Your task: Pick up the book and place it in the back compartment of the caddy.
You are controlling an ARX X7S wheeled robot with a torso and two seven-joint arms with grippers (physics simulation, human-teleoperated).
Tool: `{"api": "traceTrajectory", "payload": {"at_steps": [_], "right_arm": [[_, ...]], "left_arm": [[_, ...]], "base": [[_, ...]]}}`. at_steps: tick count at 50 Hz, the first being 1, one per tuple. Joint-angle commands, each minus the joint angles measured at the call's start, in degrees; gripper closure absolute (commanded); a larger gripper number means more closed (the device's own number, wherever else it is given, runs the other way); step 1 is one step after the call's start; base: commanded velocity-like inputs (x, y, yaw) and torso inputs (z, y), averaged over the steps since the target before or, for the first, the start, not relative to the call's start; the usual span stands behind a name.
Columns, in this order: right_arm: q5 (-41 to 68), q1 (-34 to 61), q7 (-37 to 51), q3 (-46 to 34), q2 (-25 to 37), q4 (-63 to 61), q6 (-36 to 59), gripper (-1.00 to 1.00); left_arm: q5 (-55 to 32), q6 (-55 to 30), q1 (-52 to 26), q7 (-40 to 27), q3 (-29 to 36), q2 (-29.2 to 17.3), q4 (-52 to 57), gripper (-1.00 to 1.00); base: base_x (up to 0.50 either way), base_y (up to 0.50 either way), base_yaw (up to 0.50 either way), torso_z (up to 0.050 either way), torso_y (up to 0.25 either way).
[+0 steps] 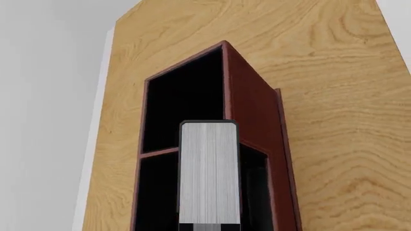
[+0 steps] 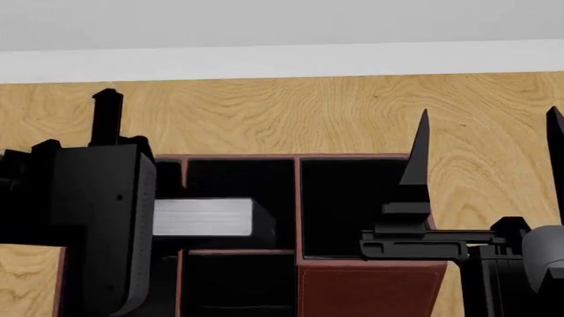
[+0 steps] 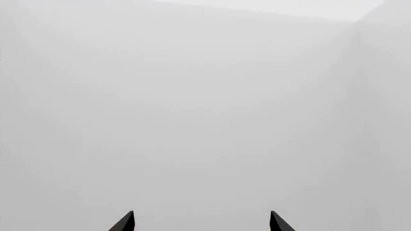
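Writing: you see no brand, label or readable text on any surface in the 3 views.
Book: a flat pale grey-white block with fine page-like lines and a dark edge; your left gripper is clamped on it, and it sticks out rightward over the caddy's middle column. In the left wrist view the book hangs above the crossbar line, covering part of both middle sections.
Caddy: a rectangular box, red-brown leather-like rims and dividers, black lining; 1 stitched brown panel sits at its near right.
Back compartment: the black section behind the red-brown crossbar; the book's free end hovers over its near part, not down inside it.
Table: light wood with bold grain, smooth and flat.
Right gripper: fingers spread wide, holding nothing, pointing up beside the caddy's right side; its wrist view shows only 2 dark fingertips against plain grey-white.
Edges: the caddy's far rim lies well short of the table's far edge, where a white wall rises.
Room: open wood shows behind the caddy and to its right; your left arm hides the caddy's left part.
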Motion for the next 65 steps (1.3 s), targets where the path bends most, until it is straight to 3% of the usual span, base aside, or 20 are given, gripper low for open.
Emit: {"api": "traceTrajectory", "payload": {"at_steps": [1, 46, 65], "right_arm": [[-0.5, -0.6, -1.2, -0.2, -0.2, 1.7, -2.2, -1.0], [-1.0, -2.4, -4.0, -0.1, -1.0, 5.2, -8.2, -1.0], [-1.0, -3.0, -4.7, -0.3, -1.3, 6.2, -9.8, -1.0]], "left_arm": [[0.7, -1.9, -1.0, -1.7, 0.1, 1.2, 1.0, 1.0], [3.5, -4.5, -0.8, -5.1, 7.2, 3.3, 0.8, 1.0], [3.3, -4.1, 0.8, -6.5, 7.4, 3.6, 0.6, 1.0]], "base": [[0.0, 0.0, 0.0, 0.0, 0.0], [0.0, 0.0, 0.0, 0.0, 0.001], [0.0, 0.0, 0.0, 0.0, 0.001]]}}
